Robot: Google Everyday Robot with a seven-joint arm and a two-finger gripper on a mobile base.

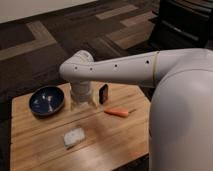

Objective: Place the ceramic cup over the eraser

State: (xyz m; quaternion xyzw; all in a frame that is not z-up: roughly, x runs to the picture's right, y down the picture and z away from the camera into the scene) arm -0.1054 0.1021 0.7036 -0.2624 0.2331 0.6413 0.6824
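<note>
The claw point(83, 99) hangs downward beside the eraser point(103, 93).

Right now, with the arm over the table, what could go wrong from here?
The gripper is above the table between the blue bowl and the eraser. The eraser stands on end close beside it; a sideways nudge could topple it. The bowl, near on the other side, could get bumped. The ceramic cup cannot be made out there.

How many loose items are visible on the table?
4: bowl at left, eraser right of the claw, carrot in front of the eraser, whitish lump near the front. The claw hangs between bowl and eraser; more may hide beneath it.
</note>
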